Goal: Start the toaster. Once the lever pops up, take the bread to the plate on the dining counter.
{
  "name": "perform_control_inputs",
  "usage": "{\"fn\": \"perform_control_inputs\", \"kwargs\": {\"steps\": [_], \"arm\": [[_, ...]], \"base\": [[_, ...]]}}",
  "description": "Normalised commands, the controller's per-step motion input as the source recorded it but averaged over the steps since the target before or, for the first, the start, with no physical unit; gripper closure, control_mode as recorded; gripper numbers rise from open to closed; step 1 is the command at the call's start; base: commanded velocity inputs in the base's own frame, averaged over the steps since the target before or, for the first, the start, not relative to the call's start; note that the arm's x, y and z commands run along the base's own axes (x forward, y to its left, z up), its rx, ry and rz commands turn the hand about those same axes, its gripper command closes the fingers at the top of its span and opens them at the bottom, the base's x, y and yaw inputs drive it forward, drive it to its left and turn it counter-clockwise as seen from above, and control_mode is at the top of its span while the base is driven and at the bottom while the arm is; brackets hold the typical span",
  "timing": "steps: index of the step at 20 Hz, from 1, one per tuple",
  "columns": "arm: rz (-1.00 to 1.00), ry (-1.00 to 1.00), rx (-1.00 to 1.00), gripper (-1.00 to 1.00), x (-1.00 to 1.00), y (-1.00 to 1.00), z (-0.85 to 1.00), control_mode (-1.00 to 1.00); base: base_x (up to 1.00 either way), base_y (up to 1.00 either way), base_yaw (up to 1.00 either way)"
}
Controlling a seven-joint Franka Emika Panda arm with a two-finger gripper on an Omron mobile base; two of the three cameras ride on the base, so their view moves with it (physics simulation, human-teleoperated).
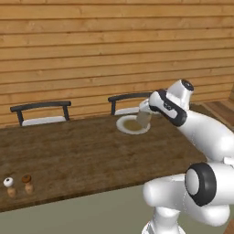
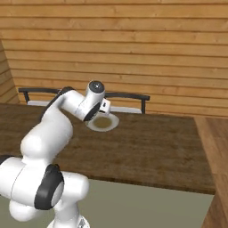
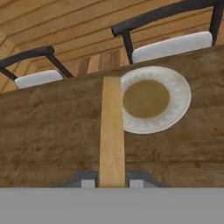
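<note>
My gripper is shut on the bread, a tan slice seen edge-on that reaches out over the dining counter. The plate, round and whitish with a brownish centre, lies on the counter just right of the slice, whose far end meets its left rim. From the left base view the gripper hangs low over the plate near the counter's far edge. The right base view has the hand just above the plate. The toaster and its lever are out of view.
Two dark chairs with pale seats stand behind the counter against a wooden plank wall. A salt shaker and a pepper shaker sit near the counter's front left. The counter's right end borders wooden floor.
</note>
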Motion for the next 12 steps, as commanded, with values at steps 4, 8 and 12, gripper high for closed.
{"fn": "perform_control_inputs", "kwargs": {"steps": [4,8,12], "arm": [[0.06,0.02,0.13,1.0,0.49,0.0,-0.28,-1.0],[0.08,0.1,0.07,1.0,0.31,0.0,-0.18,-1.0],[0.06,0.13,0.02,1.0,0.55,0.0,-0.31,-1.0]], "base": [[0.0,0.0,0.0],[0.0,0.0,0.0],[0.0,0.0,0.0]]}}
